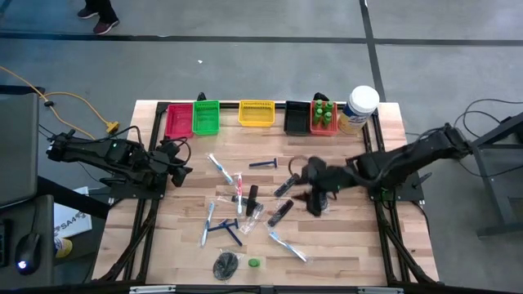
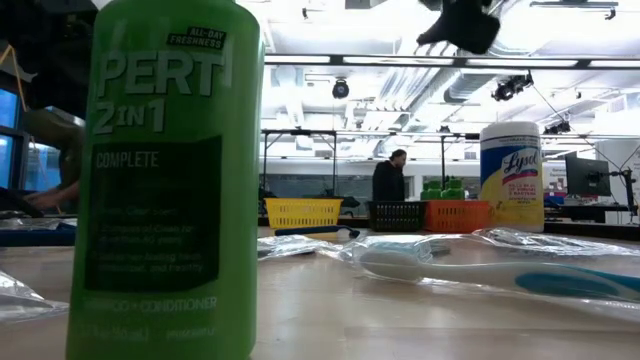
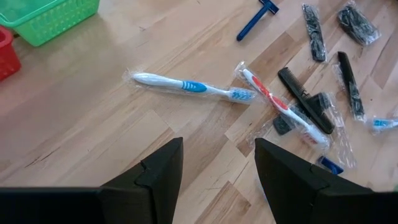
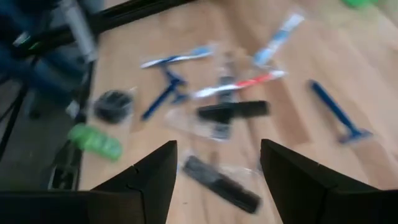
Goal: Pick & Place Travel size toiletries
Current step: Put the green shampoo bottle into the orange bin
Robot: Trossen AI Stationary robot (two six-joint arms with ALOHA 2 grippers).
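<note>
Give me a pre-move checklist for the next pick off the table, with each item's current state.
1. Left gripper open and empty: ok; fingers apart, nothing between them.
2. Right gripper open and empty: ok.
3. Target in reach of the left gripper: ok; the clear-wrapped white and blue toothbrush lies just ahead of it on the wooden table.
4. Target free of clutter: ok; it lies apart from the red-striped wrapped toothbrush.
5. Bins ready: ok; the green mesh bin and yellow mesh bin stand along the far edge.
6. Arms clear of each other: ok in the high view.
</note>
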